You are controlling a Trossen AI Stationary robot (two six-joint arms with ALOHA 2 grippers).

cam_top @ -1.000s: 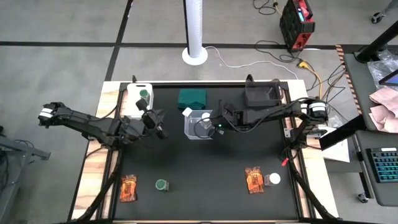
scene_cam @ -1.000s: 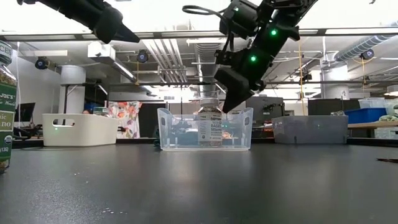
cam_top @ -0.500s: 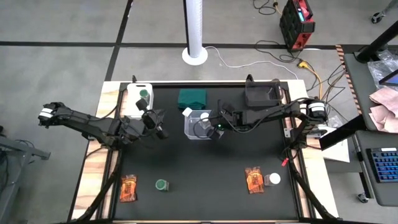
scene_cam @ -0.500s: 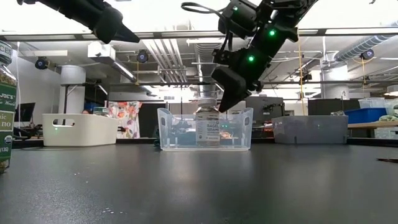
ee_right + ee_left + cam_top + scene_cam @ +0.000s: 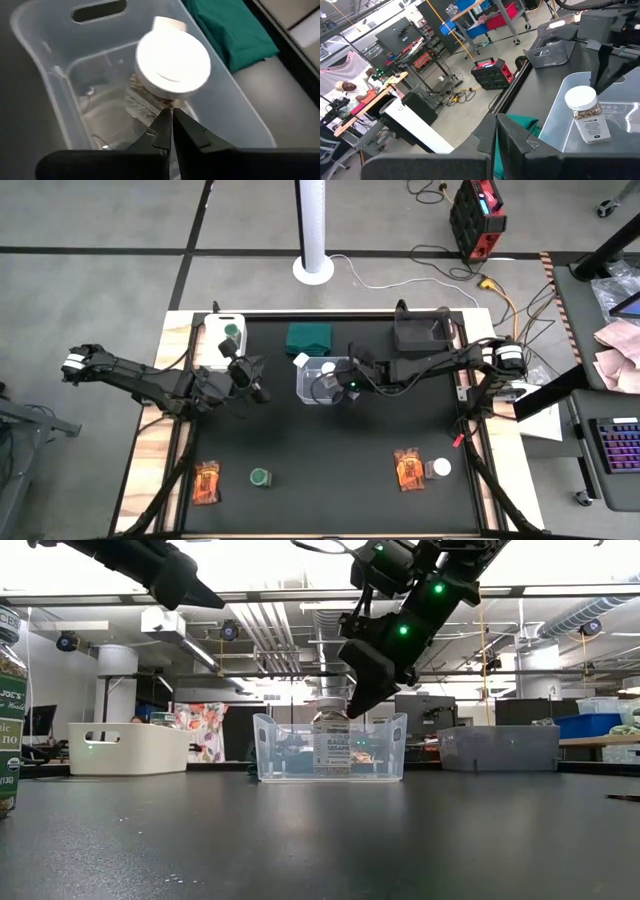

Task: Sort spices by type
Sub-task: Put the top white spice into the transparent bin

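Note:
A clear jar with a white lid (image 5: 172,62) stands upright on the floor of the clear plastic bin (image 5: 303,388). My right gripper (image 5: 171,119) is shut and reaches down into the bin beside that jar (image 5: 331,740). A small white square object is at the bin's far left corner, and a second white-lidded jar stands near the right orange-red packet (image 5: 408,468). The other packet (image 5: 207,480) and a green-lidded jar (image 5: 260,477) sit at the near left. Another green-lidded jar (image 5: 231,330) is in the white bin. My left gripper (image 5: 262,393) hangs shut in the air, left of the clear bin. My right gripper touches the jar with its shut fingertips (image 5: 165,125), at the jar's side just under the lid (image 5: 150,102). The fingers slant down from the table's right. The jar stays upright on the bin's floor.
A dark green folded cloth (image 5: 311,337) lies behind the clear bin, and a dark tray (image 5: 420,332) sits at the far right. The white bin (image 5: 213,330) is at the far left corner. The middle of the black mat (image 5: 330,440) is bare.
My right gripper has moved a little toward the table's left, still shut. The white-lidded jar in the clear bin has slid the same way with it, staying upright.

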